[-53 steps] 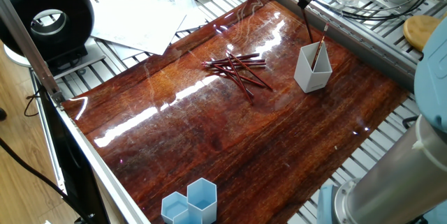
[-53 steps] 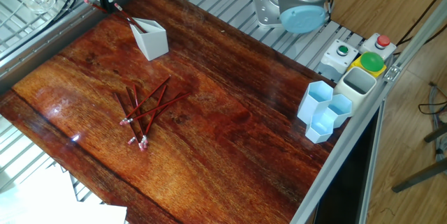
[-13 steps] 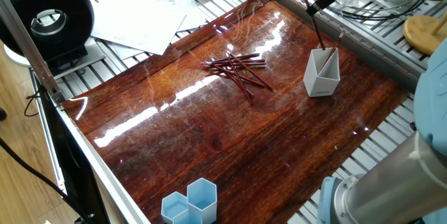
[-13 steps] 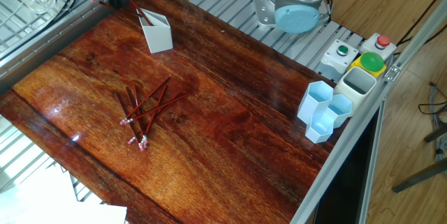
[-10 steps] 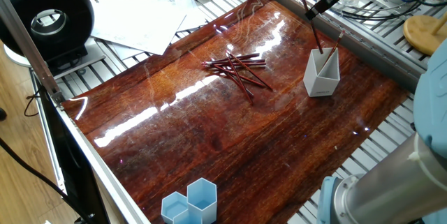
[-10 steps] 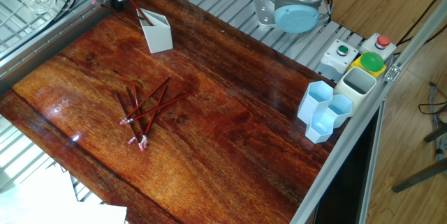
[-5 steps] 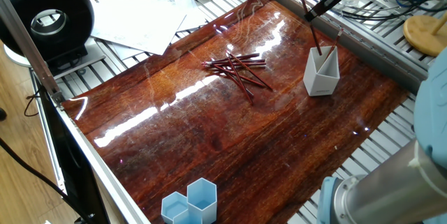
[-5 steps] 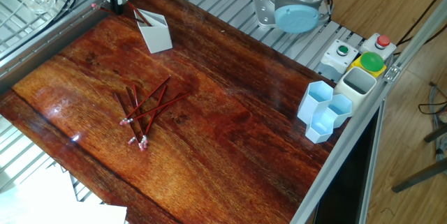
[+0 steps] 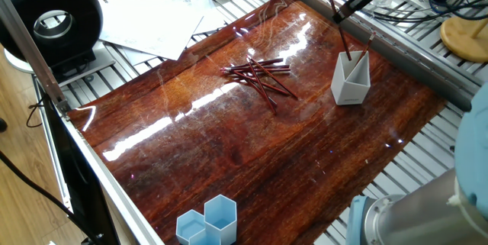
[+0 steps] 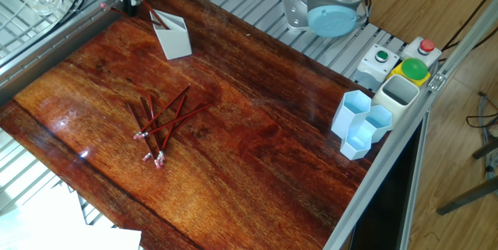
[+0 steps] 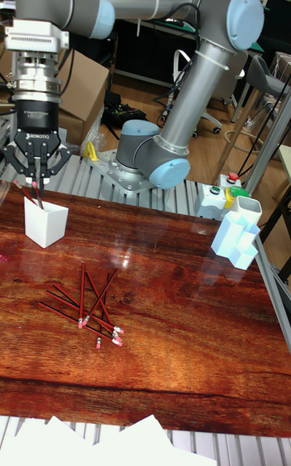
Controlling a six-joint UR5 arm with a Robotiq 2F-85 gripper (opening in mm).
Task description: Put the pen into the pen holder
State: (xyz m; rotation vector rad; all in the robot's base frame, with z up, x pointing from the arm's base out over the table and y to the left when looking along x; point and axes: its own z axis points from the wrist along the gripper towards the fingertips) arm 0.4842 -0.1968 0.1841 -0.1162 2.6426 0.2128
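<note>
- Gripper (image 11: 35, 180) has lowered slightly above pen holder (image 9: 351, 79); pen (image 9: 340, 27) tip stays inside.
- Fingers (image 11: 43, 167) around pen; clenched, not released.
- Release looks imminent; spare pens (image 9: 259, 74) remain on bench (image 9: 252, 146).

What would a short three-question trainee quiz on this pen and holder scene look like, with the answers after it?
1. True or false: the gripper hangs above the white pen holder.
2. Where does the pile of loose pens lie: A on the wooden tabletop, B inside the blue hexagonal cups, C on the sheets of paper?
3. Fill in: the pen at the gripper points its lower end into the ____.

Key: 1 true. 2 A. 3 pen holder.
</note>
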